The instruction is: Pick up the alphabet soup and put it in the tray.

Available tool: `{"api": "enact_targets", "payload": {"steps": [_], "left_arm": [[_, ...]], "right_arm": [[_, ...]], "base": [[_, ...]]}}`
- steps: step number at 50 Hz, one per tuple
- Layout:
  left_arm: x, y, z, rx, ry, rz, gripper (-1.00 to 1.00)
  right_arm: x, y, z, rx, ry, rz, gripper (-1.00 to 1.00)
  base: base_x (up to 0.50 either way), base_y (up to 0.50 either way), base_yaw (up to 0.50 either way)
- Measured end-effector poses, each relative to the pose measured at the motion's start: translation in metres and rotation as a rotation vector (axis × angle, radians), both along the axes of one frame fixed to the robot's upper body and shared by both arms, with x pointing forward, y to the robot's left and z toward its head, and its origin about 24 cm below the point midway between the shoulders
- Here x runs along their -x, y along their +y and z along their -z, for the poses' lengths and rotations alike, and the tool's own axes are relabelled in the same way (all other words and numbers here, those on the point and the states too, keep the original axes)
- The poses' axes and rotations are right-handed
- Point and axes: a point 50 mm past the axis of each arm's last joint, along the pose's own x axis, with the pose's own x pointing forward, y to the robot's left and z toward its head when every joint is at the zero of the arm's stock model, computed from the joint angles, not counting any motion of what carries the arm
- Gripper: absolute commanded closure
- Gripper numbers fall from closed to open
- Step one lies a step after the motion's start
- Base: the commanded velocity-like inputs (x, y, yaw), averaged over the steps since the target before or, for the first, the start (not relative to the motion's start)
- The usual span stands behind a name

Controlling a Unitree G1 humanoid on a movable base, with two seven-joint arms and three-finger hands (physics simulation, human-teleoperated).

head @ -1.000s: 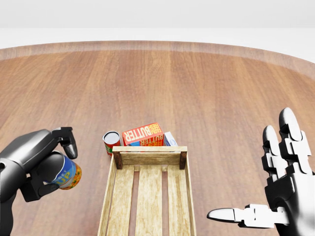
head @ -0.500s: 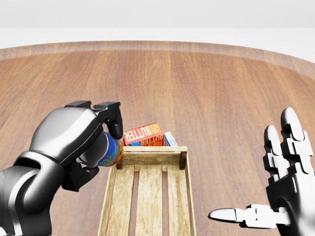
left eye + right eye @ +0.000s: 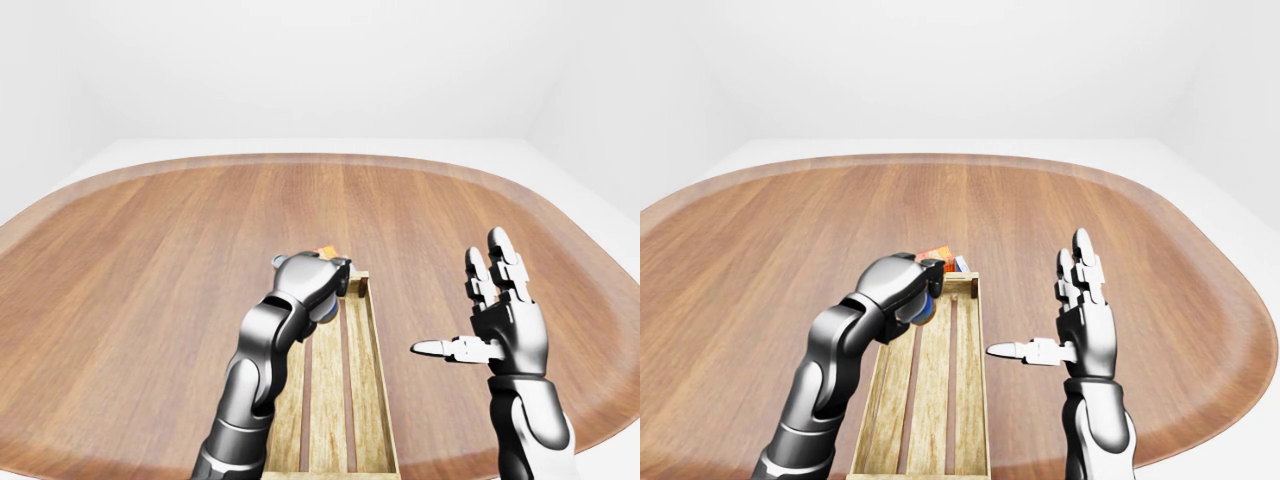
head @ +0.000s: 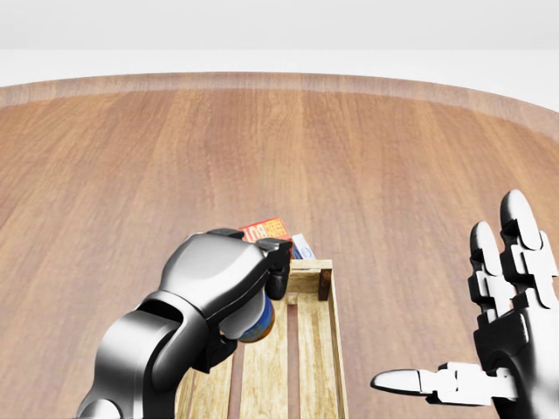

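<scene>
The alphabet soup can (image 4: 259, 325), with a blue and orange label, is clasped in my left hand (image 4: 249, 301), whose fingers close round it. A good part of the can shows between thumb and fingers. Hand and can hang over the upper left corner of the wooden slatted tray (image 4: 336, 367), which runs down to the bottom edge of the head view. The right-eye view shows the same grasp just above the tray's (image 3: 930, 400) top end. My right hand (image 4: 454, 323) is held up to the right of the tray, fingers spread and thumb pointing left, holding nothing.
A red butter box (image 4: 265, 230) and a small white and blue box (image 4: 302, 246) lie just above the tray's top rail. The wide oval wooden table (image 4: 349, 157) stretches all around, its rim curving across the top of the view.
My left hand has carried the soup can rightwards from beside the tray to over its upper left corner. It now hides the red can that stood there. The right hand has barely moved.
</scene>
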Motion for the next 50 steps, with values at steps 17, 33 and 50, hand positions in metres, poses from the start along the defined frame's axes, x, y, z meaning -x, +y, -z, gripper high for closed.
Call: {"api": "enact_targets", "payload": {"steps": [17,33,50], "left_arm": [[-0.001,-0.018,0.05,-0.08,0.198,0.051,1.0],[-0.01,-0.022,0.089,-0.099,0.301,0.053,1.0],[-0.017,-0.023,0.109,-0.102,0.346,0.038,1.0]], "right_arm": [[0.0,0.0,0.0,-0.002,-0.002,-0.002,-1.0],[0.001,0.0,-0.001,-0.004,-0.006,-0.003,-1.0],[0.0,0.0,0.0,-0.005,-0.001,-0.007,-1.0]], "base": [[0.0,0.0,0.0],[0.0,0.0,0.0],[0.0,0.0,0.0]]}}
